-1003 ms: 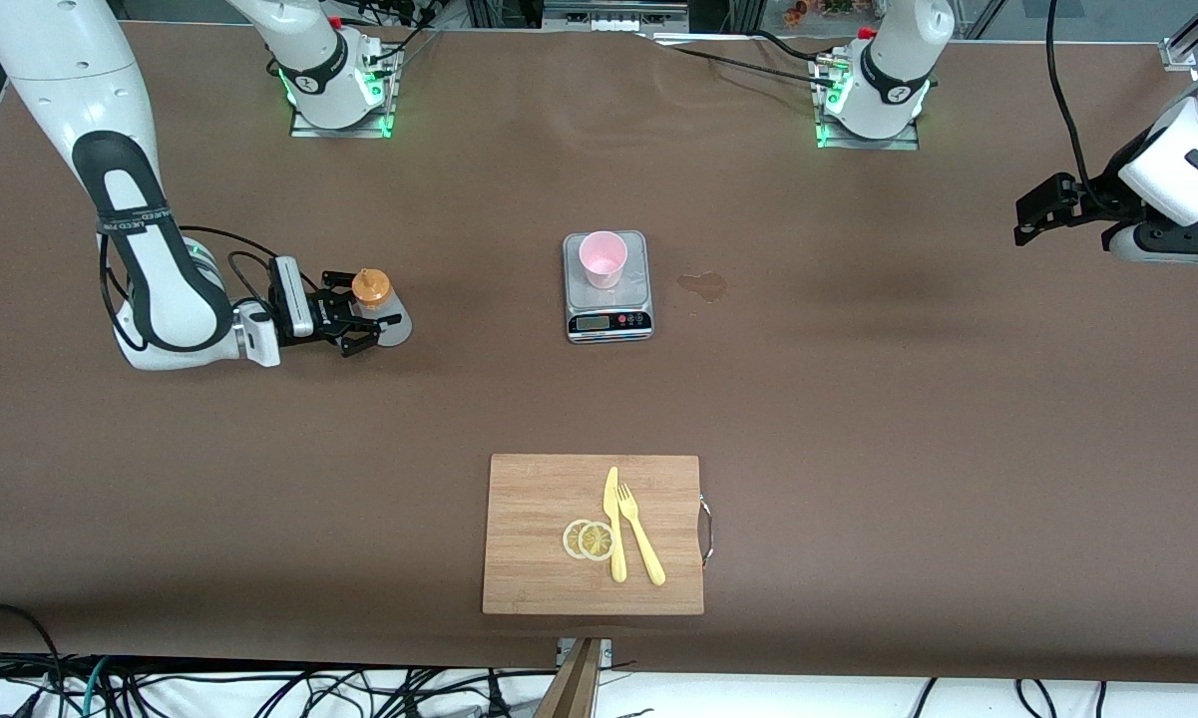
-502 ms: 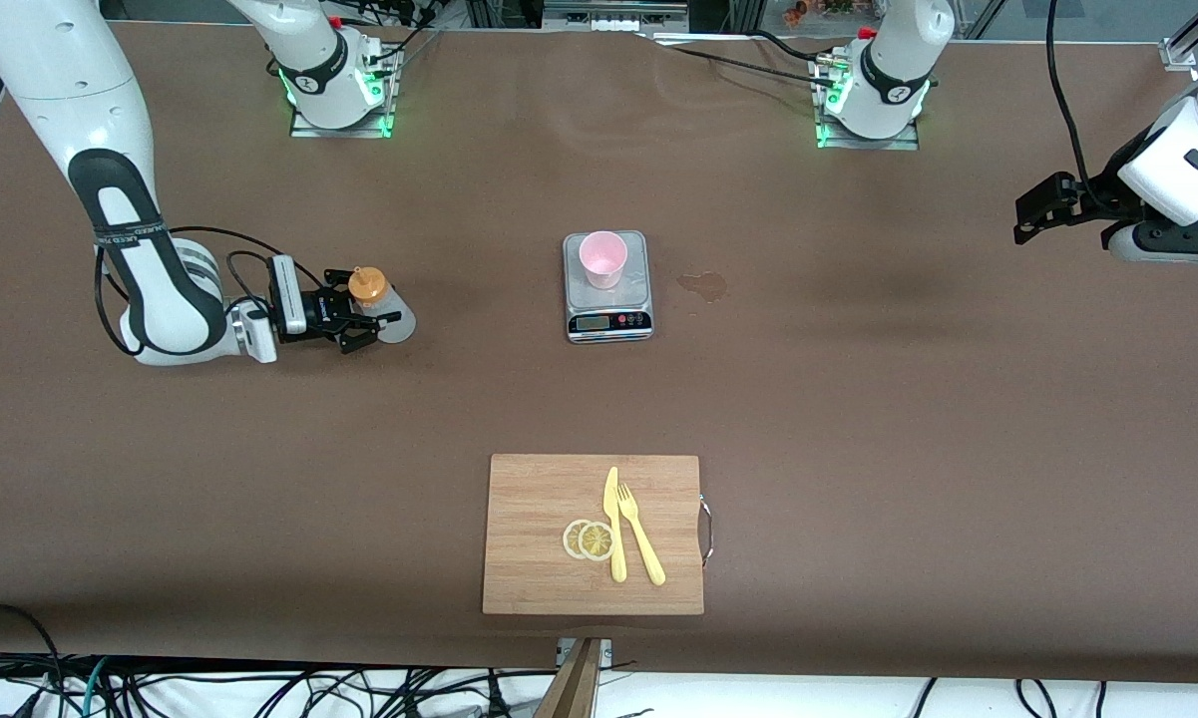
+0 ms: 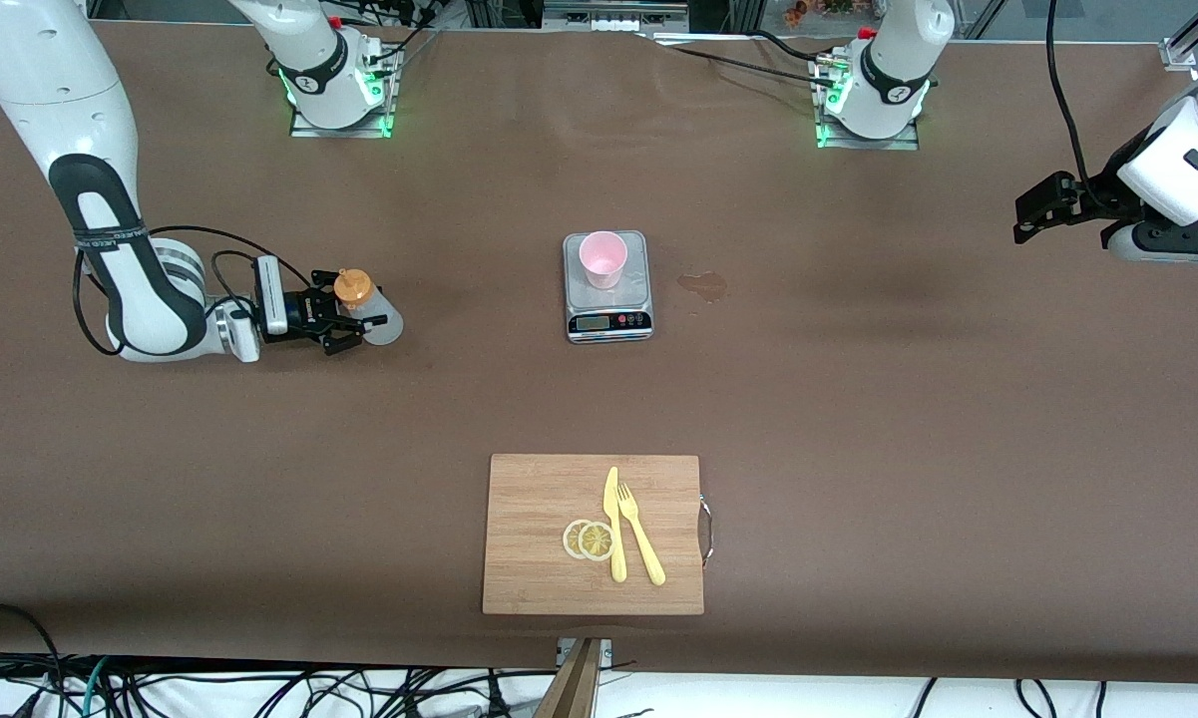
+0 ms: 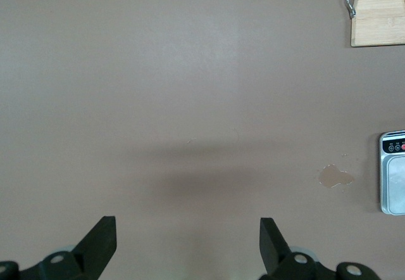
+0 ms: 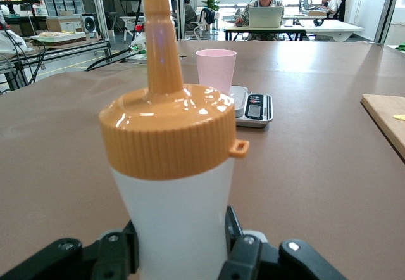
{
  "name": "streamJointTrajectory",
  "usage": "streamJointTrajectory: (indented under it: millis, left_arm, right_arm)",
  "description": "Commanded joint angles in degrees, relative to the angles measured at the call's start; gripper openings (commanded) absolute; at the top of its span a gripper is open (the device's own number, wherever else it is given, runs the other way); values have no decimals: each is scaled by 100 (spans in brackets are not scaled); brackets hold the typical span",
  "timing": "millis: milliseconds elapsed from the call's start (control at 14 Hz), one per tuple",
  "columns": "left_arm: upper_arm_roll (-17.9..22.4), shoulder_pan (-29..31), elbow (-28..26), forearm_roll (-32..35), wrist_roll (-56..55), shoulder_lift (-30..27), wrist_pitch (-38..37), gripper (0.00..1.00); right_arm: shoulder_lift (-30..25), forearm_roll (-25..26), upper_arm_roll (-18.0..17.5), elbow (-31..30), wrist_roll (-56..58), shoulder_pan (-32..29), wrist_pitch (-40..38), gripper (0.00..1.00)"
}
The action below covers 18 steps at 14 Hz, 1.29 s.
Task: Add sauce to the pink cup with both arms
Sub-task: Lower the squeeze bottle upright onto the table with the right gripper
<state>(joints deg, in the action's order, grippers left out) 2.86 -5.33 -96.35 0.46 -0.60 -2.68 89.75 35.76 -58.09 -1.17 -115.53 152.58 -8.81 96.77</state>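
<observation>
From the front, the sauce (image 3: 359, 304) stands upright toward the right arm's end of the bench, well apart from the pink cup (image 3: 602, 259) on the scale (image 3: 607, 299). The right gripper (image 3: 344, 324) is far nearer.

Right wrist view: its jaws flank the bottle's body; whether they grip, I cannot tell.

Left wrist view: the left gripper (image 4: 186, 245) waits, jaws wide and holding nothing.

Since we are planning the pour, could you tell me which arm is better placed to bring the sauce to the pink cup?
Probably the right: its end effector flanks the sauce. The left end effector hangs open, off toward its table end.
</observation>
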Motion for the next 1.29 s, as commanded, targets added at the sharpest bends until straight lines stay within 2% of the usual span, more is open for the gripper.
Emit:
streamJointTrajectory:
  millis: [0,358,430,502,573,860,1218]
  left_arm:
    - [-31,-4,151,192,60,39,-134,100]
    - [-40,-21,151,200,42,31,-134,100]
    - [-40,-30,151,192,42,31,-134,100]
    - [-40,-30,151,200,42,31,-134,100]
    - [-40,-30,151,200,42,31,-142,100]
    - [-40,-30,151,192,42,31,-142,100]
    - [-40,-30,160,192,42,31,-142,100]
  right_arm:
    - [-7,-133,-59,-66,114,-156,-105,54]
    - [10,-133,-50,-66,114,-279,-88,62]
    - [10,-133,-50,-66,114,-279,-88,69]
    - [10,-133,-50,-58,114,-288,-96,82]
    - [10,-133,-50,-40,114,-296,-96,100]
    - [-51,-142,-50,205,-87,-323,-88,100]
    - [-121,-36,-50,1031,-1210,-305,-88,100]
